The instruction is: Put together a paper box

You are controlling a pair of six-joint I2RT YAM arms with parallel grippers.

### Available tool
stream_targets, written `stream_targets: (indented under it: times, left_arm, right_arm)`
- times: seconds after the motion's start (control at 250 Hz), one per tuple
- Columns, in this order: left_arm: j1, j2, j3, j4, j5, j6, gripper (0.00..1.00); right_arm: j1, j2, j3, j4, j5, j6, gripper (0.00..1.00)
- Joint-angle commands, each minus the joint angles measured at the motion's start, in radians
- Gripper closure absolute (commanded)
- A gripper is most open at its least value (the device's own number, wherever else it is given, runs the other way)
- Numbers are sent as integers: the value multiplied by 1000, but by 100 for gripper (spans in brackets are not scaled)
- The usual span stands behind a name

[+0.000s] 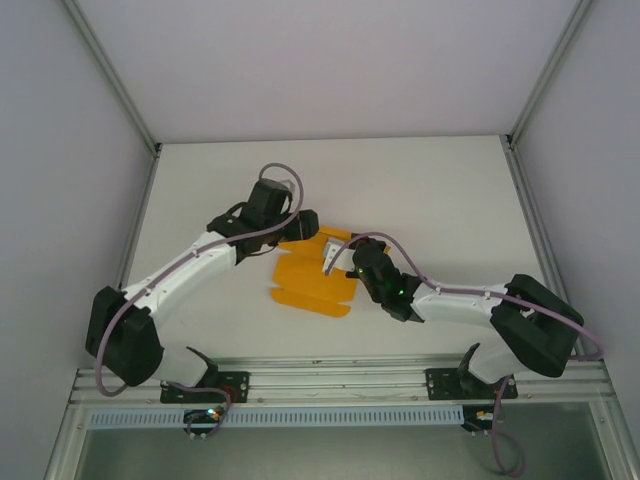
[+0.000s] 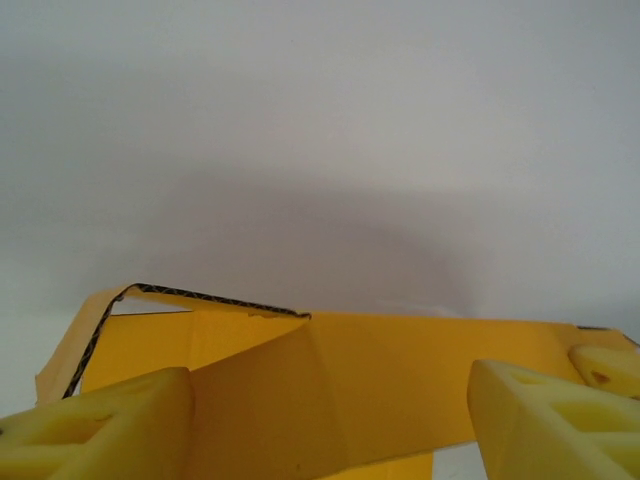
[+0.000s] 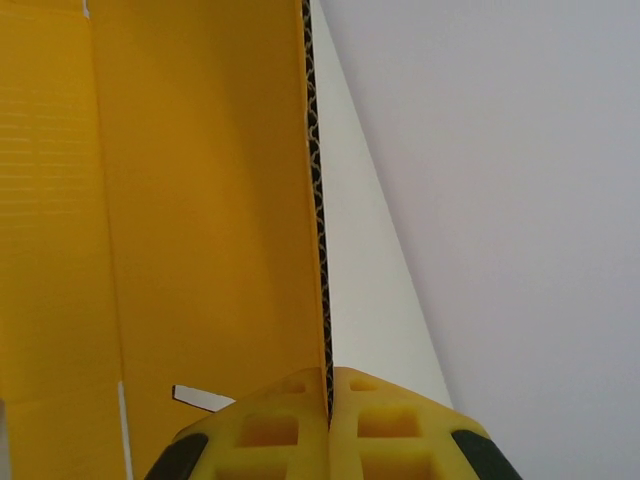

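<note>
**Yellow card box, half folded, between two grippers at mid-table**

Pale grey walls [image 1: 330, 60] close the cell on three sides, with aluminium posts [image 1: 110, 75] running down the corners. The table [image 1: 420, 190] is a matte off-white sheet, and a slotted metal rail [image 1: 340, 385] along its near edge carries both arm bases.

The left arm [image 1: 190, 265] and the right arm [image 1: 470, 305], white with black joints and light purple cables [image 1: 285, 170], reach inward and meet over the middle of the table.

The box [image 1: 305, 280] lies there, just left of centre, as a plain orange-yellow die-cut sheet. Most of it is flat on the table, with its rounded flaps toward the rail. Its far part is lifted and creased. The cut edge shows dark corrugated fluting in both wrist views.

The left gripper [image 1: 300, 225] is at the box's far edge. In its wrist view the two yellow fingers [image 2: 110, 425] stand wide apart with a raised, folded panel of the box [image 2: 380, 380] between them. Whether either finger touches the card cannot be told.

The right gripper [image 1: 335, 262] is at the box's right side. In its wrist view the pads [image 3: 290, 430] are closed together, with an upright panel's edge [image 3: 318, 200] pinched between them.
</note>
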Motion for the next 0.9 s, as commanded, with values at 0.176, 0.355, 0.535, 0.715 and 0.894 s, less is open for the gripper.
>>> stream_targets:
  times: [0.176, 0.355, 0.535, 0.715, 0.894]
  left_arm:
    - [-1, 48, -17, 141, 141, -117, 32]
    - [-4, 34, -14, 96, 120, -100, 46]
    - [-7, 24, -60, 165, 155, -148, 63]
    - [-6, 24, -105, 239, 137, -229, 77]
    - [-2, 24, -142, 325, 102, -335, 100]
  right_arm:
    - [7, -32, 1, 66, 5, 22, 100]
    - [4, -37, 7, 53, 6, 41, 100]
    - [4, -33, 2, 61, 3, 39, 100]
    - [5, -48, -11, 57, -28, 53, 100]
    - [7, -50, -24, 50, -55, 64, 100]
